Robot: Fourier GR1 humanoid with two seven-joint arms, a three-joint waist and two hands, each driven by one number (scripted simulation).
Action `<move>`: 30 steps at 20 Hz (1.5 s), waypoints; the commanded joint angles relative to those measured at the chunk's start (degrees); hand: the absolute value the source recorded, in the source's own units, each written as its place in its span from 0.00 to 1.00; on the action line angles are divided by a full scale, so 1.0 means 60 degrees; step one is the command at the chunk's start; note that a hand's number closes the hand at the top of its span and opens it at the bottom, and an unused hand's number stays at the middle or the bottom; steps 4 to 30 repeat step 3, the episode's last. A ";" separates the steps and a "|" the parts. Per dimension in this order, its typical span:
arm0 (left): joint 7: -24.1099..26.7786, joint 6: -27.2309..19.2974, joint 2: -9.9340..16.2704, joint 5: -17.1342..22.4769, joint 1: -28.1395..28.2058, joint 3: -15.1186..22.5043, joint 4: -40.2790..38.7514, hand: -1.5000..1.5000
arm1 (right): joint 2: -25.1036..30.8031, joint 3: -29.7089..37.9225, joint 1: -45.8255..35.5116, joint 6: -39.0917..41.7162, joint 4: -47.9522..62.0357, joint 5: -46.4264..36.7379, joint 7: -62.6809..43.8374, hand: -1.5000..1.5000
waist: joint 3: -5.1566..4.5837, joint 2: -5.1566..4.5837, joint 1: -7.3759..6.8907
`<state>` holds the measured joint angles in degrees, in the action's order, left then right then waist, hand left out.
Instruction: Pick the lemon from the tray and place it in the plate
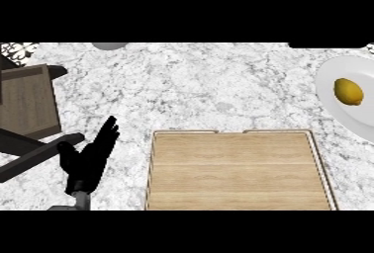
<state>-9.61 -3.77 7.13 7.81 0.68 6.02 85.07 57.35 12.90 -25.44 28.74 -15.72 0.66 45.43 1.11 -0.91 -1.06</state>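
A yellow lemon (349, 91) lies on the white plate (350, 117) at the right edge of the head view. The wooden tray (237, 170) sits at the front middle of the counter with nothing on it. My left hand (89, 158) stands open to the left of the tray, fingers straight and pointing up and away, touching nothing. My right hand does not show.
A dark wooden box or chair-like piece (27, 101) with black bars (29, 150) stands at the left edge. A grey round object (110, 46) peeks in at the top. Bare marble counter (190, 84) lies between the tray and the far edge.
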 commanded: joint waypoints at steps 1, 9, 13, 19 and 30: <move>-0.0472 -0.0122 -0.0137 -0.0022 -0.0140 0.0081 -0.0343 0.50 | 0.0047 -0.0083 0.0423 0.1537 -0.0006 -0.0046 0.1664 0.00 | -0.0052 -0.0043 0.0057; -0.0414 0.0029 0.0057 0.0074 0.0309 -0.0001 -0.0128 0.50 | 0.0163 -0.0037 0.0666 0.1528 0.0049 0.0026 0.1689 0.00 | -0.0038 -0.0021 -0.0029; -0.0414 0.0029 0.0057 0.0074 0.0309 -0.0001 -0.0128 0.50 | 0.0163 -0.0037 0.0666 0.1528 0.0049 0.0026 0.1689 0.00 | -0.0038 -0.0021 -0.0029; -0.0414 0.0029 0.0057 0.0074 0.0309 -0.0001 -0.0128 0.50 | 0.0163 -0.0037 0.0666 0.1528 0.0049 0.0026 0.1689 0.00 | -0.0038 -0.0021 -0.0029; -0.0414 0.0029 0.0057 0.0074 0.0309 -0.0001 -0.0128 0.50 | 0.0163 -0.0037 0.0666 0.1528 0.0049 0.0026 0.1689 0.00 | -0.0038 -0.0021 -0.0029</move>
